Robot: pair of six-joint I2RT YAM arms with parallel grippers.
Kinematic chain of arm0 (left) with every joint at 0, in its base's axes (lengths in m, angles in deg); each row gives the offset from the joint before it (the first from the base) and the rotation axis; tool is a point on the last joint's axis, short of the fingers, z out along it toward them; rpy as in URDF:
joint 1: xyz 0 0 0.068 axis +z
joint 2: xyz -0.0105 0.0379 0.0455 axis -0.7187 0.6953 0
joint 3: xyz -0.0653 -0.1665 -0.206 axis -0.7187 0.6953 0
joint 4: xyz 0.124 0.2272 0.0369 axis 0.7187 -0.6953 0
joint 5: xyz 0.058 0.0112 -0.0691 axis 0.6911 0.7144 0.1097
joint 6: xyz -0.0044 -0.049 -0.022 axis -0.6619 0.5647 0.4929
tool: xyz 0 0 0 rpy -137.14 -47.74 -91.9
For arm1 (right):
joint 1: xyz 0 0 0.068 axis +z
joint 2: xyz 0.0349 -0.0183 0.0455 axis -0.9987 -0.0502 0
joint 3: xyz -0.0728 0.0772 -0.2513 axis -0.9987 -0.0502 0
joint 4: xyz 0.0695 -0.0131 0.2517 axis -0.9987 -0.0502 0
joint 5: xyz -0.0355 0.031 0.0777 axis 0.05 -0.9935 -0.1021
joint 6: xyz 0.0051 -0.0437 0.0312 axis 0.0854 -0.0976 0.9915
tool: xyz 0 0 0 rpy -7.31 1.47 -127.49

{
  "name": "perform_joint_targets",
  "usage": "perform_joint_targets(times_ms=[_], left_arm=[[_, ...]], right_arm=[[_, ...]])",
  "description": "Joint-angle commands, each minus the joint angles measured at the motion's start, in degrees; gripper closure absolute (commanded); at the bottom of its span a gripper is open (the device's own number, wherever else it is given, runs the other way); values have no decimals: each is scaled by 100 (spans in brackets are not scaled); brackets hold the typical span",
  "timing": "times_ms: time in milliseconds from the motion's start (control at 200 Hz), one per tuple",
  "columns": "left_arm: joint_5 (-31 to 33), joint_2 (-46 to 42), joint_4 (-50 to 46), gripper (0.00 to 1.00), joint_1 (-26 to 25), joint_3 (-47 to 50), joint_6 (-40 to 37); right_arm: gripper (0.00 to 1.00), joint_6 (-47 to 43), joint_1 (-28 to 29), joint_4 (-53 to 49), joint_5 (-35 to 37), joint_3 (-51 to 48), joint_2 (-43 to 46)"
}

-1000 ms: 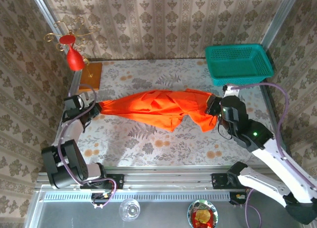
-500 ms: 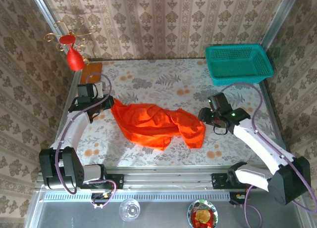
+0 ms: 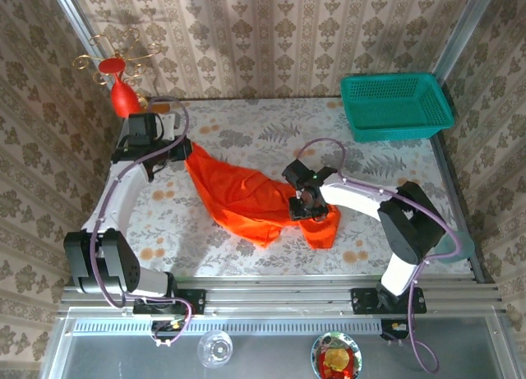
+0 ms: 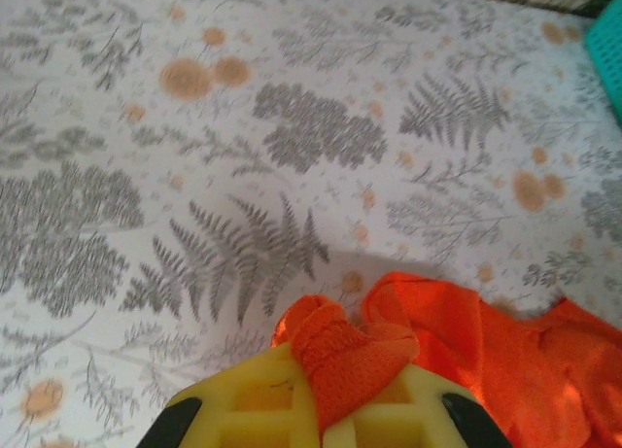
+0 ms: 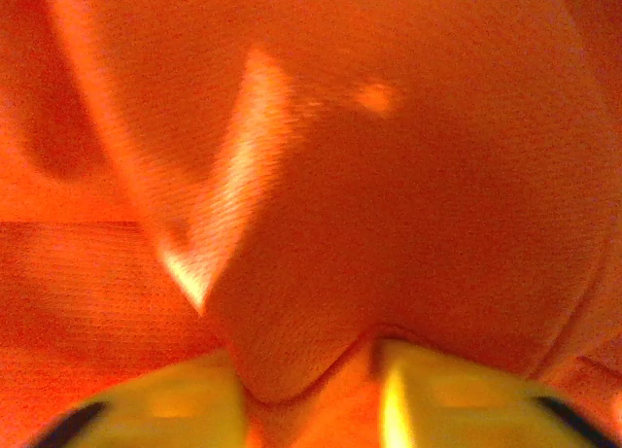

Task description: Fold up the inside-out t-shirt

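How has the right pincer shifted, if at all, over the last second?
Yes: the right pincer moved left, away from the teal basket, onto the orange t-shirt.

teal basket (image 3: 398, 131) at far right corner; red ornament (image 3: 125, 99) far left.

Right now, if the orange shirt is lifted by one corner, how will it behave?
Probably floppy: the shirt lies crumpled in soft folds and bunches where the left tool pinches it. Likely light, since the cloth looks thin. It should sag and drag, not roll.
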Motion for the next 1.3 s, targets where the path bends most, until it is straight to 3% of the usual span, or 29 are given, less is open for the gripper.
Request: perform_joint_targets(times_ms=[0, 15, 100, 165, 200, 265, 335, 400, 470, 540, 645, 835, 1040, 1190, 1245, 1295], left_arm=[[-235, 403, -151, 100, -49, -613, -251], [-242, 472, -151, 100, -58, -702, -261], [-270, 978, -200, 100, -75, -1214, -293], [-179, 1444, -353, 94, -147, -1624, -365], [-42, 1643, -402, 86, -207, -1789, -405], [342, 1727, -233, 62, -389, -1816, -399], [584, 1599, -118, 53, -579, -1731, -399], [807, 1407, -123, 51, -738, -1595, -416], [932, 1172, -154, 50, -920, -1339, -352], [1033, 859, -212, 50, -1153, -992, -294], [1110, 215, -161, 49, -1634, -195, -152], [1022, -450, 99, 51, -2434, 1257, 741], [987, -751, 1111, 51, -2782, 2575, 1800], [994, -809, 1530, 51, -2841, 2993, 2319], [1045, -795, 1566, 50, -2844, 3044, 2446], [1104, -769, 1614, 50, -2843, 3074, 2586]], right_arm=[[96, 57, -49, -217, 230, 88, 260], [100, 90, -54, -227, 269, 59, 344], [100, 236, -107, -237, 295, -186, 965], [100, 354, -175, -244, 150, -352, 1431], [100, 427, -193, -307, 115, -406, 1639], [100, 584, -191, -599, 278, -433, 1902], [100, 728, -162, -952, 455, -438, 2208], [99, 814, -164, -1117, 378, -478, 2326], [66, 807, -136, -1305, 382, -400, 2291], [53, 691, -36, -1452, 629, -195, 2127], [52, 233, 60, -1210, 339, 108, 1745], [49, -432, 333, -104, -1363, 504, 867], [46, -793, 410, -86, -1598, 1322, -398], [46, -977, 404, -235, -1517, 1742, -1046], [49, -1001, 406, -258, -1538, 1825, -1187], [57, -995, 400, -250, -1614, 1857, -1250]])
